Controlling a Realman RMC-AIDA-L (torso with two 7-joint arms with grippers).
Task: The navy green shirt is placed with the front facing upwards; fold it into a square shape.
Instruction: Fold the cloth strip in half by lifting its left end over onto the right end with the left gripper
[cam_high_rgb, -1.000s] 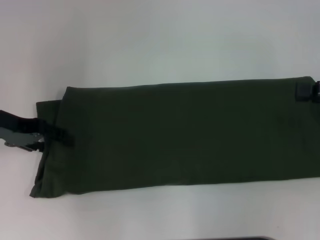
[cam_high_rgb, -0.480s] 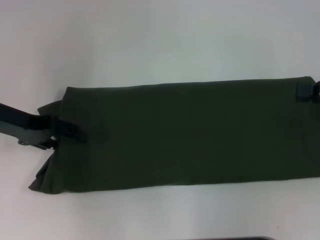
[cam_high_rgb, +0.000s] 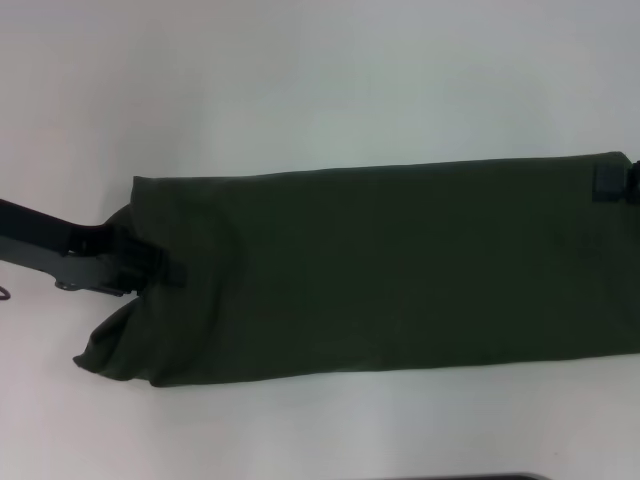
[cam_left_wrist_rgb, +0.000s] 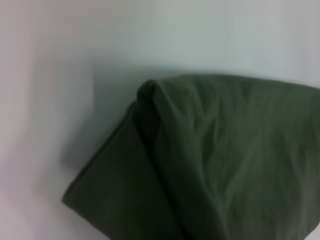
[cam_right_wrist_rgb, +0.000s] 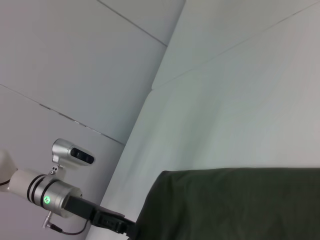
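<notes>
**Dragging the left end inward**

Head view: left gripper (cam_high_rgb: 150, 268) closing on the navy green shirt (cam_high_rgb: 380, 270), pulling its left end rightward, bunching it; right gripper (cam_high_rgb: 612, 184) at the far corner, grip unclear.

Left wrist: lifting folded cloth off the white table (cam_left_wrist_rgb: 45, 100).

Right wrist: at the cloth, grip unclear here too.

Soft even overhead light, faint shadows, mild blur throughout, left wrist view out of focus

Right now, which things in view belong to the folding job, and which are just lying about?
In the job:
navy green shirt, folded into a long band
left tool, closing on its left end
right tool, at its far right corner, grip unclear

Lying about:
white table only
</notes>
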